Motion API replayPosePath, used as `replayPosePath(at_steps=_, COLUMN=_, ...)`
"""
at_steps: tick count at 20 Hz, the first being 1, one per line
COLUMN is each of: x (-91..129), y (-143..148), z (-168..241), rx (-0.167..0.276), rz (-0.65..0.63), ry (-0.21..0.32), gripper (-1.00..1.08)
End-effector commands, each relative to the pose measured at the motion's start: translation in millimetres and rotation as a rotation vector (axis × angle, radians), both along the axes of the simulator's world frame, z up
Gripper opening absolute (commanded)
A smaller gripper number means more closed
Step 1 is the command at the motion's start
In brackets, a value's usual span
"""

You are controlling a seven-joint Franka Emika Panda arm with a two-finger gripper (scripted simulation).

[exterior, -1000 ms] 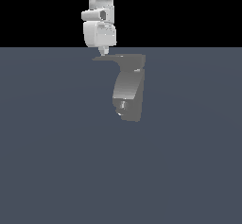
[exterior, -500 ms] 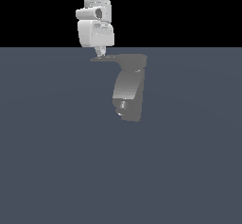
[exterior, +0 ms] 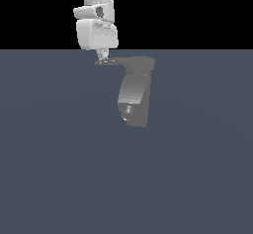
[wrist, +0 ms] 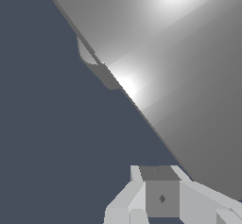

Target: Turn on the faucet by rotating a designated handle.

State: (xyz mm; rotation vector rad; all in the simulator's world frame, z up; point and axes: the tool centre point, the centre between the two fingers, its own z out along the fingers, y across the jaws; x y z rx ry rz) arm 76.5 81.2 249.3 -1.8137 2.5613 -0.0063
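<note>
Right up close in the wrist view, a broad grey surface of the handle (wrist: 179,76) fills the upper right of the frame, glaring with highlights, just beside the gripper (wrist: 160,197). Whether its fingers are spread or pressed together, I cannot tell. Farther off in the exterior view, the gripper (exterior: 102,56) sits at the handle's (exterior: 116,61) pointed tip, atop the faucet (exterior: 134,97), on the dark floor (exterior: 59,169).

Dim, sharp render; glare on faucet (wrist: 179,53)

Tool (exterior: 102,55) at the handle (exterior: 114,61) tip, atop the grey faucet (exterior: 134,97).
</note>
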Motion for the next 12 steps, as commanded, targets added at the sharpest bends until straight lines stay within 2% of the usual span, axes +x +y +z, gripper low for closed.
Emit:
replayPosePath(at_steps=1, x=-9.9, y=9.2, z=-0.3, rx=0.002, rz=0.007, ry=0.004, gripper=-1.0)
replayPosePath(at_steps=6, x=-21.4, y=13.7, z=-0.6, rx=0.001, rz=0.006, ry=0.005, gripper=-1.0)
replayPosePath(at_steps=7, x=-16.4, y=8.0, z=0.0, rx=0.0, rz=0.02, ry=0.001, gripper=-1.0)
replayPosePath(at_steps=12, x=-29.7, y=3.6, z=-0.1, rx=0.0, rz=0.019, ry=0.001, gripper=-1.0)
